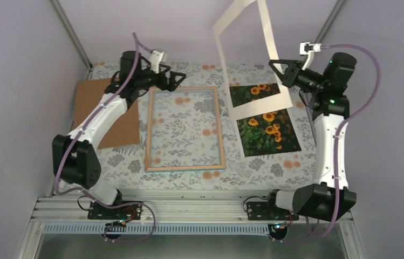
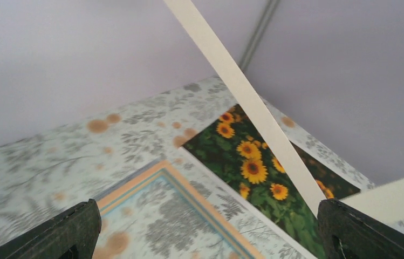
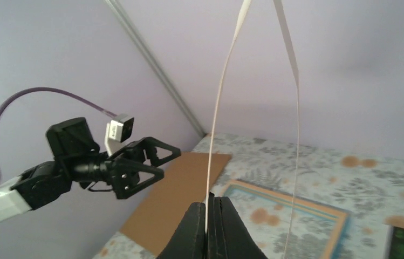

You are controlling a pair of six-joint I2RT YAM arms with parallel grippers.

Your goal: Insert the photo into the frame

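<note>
The frame (image 1: 184,88) lies flat mid-table, wood-coloured side up; it also shows in the left wrist view (image 2: 209,208) and the right wrist view (image 3: 280,195). The photo (image 1: 267,132) lies face up to its right, flowers showing (image 2: 253,178). My right gripper (image 1: 279,67) is shut on one strip of a cream mat border (image 1: 259,109) and holds it upright in the air above the photo's far end; the right wrist view shows the jaws (image 3: 209,216) pinching its thin edge (image 3: 209,164). My left gripper (image 1: 179,80) is open and empty above the frame's far edge (image 2: 210,237).
A brown backing board (image 1: 127,129) lies at the left, partly under my left arm (image 3: 172,199). A floral cloth covers the table. Lilac walls with metal posts close in the back and sides. The raised mat strip (image 2: 242,91) crosses in front of the left wrist camera.
</note>
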